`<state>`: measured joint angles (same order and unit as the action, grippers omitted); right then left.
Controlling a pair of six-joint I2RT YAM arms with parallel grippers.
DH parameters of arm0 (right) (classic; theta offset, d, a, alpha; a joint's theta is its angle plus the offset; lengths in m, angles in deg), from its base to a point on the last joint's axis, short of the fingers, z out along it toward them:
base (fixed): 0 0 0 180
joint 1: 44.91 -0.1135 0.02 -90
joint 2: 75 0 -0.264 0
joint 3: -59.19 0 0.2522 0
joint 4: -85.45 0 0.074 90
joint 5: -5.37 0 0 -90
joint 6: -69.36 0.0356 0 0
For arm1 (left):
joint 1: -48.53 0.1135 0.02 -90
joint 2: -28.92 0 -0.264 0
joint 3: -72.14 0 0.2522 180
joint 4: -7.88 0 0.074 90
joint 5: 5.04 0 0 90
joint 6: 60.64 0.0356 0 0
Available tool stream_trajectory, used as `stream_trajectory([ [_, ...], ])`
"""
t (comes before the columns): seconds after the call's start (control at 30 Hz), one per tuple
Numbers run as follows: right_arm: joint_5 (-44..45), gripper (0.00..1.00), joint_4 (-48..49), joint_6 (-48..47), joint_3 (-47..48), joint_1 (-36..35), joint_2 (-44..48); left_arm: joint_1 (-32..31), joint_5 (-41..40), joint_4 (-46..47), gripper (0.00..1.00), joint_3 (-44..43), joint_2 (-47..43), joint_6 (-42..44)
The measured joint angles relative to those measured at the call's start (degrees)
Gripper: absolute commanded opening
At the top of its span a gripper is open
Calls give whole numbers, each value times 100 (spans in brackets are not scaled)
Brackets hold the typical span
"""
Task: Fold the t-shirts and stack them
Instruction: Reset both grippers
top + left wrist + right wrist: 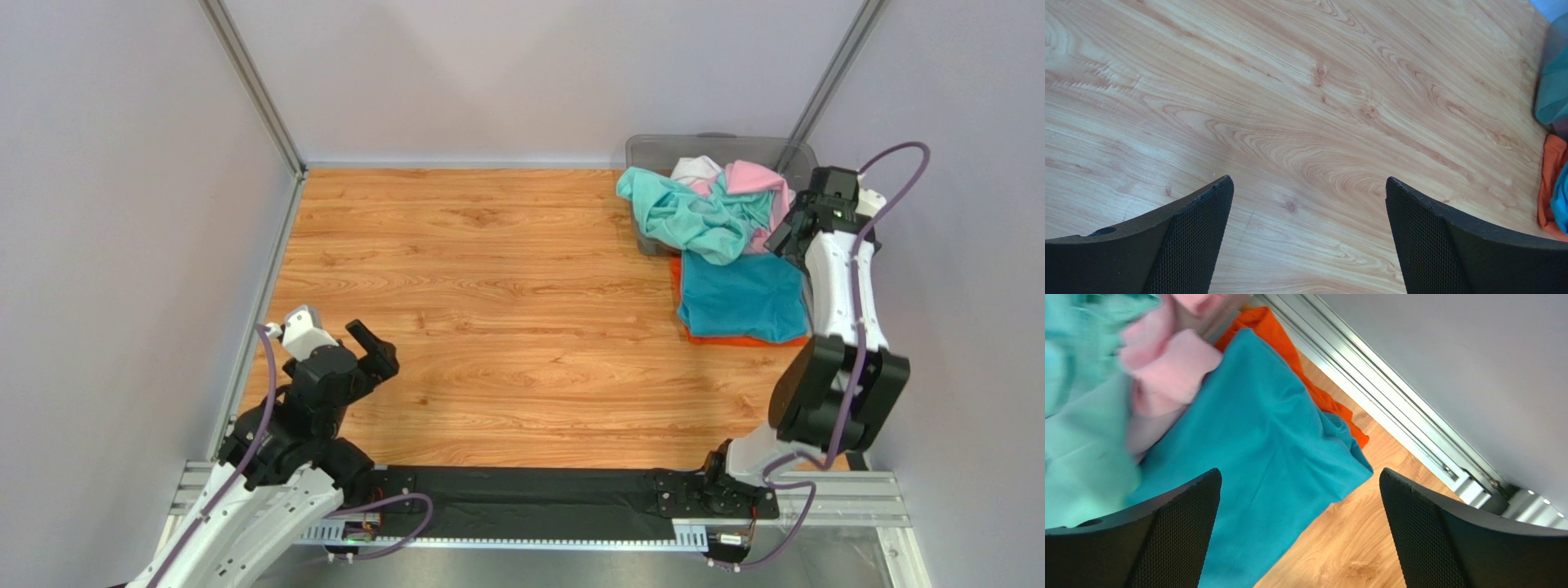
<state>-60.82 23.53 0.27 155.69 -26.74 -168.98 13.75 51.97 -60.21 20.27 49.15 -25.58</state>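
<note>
Two t-shirts (742,294) stacked, right claw (1300,473) spread wide

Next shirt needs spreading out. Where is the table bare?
Bare wood from the left wall across the middle, up to the bin. Crowded far right: loose shirts in the bin, teal shirt on the orange one beside it.

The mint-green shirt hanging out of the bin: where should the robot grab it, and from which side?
Probably the bunched fold of the mint-green shirt that spills over the bin's near rim, coming down from above on the table side. That part lies loose and crumpled, so it is easy to pinch; the rest is tangled with the pink shirt.
</note>
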Motion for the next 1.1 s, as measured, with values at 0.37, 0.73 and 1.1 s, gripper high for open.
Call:
stream_trajectory([
  [0.37, -1204, 100, 149, 181, -2264, -1244, 2896, 0, 170, -85, 100, -243, 297, -24],
  [0.73, -2717, 100, 1364, 656, -5311, -1589, 5071, 0, 146, 46, 100, -179, 208, 50],
  [1.1, -2739, 100, 1786, 680, -5462, -1589, 5571, 0, 144, 817, 100, 525, -66, 424],
])
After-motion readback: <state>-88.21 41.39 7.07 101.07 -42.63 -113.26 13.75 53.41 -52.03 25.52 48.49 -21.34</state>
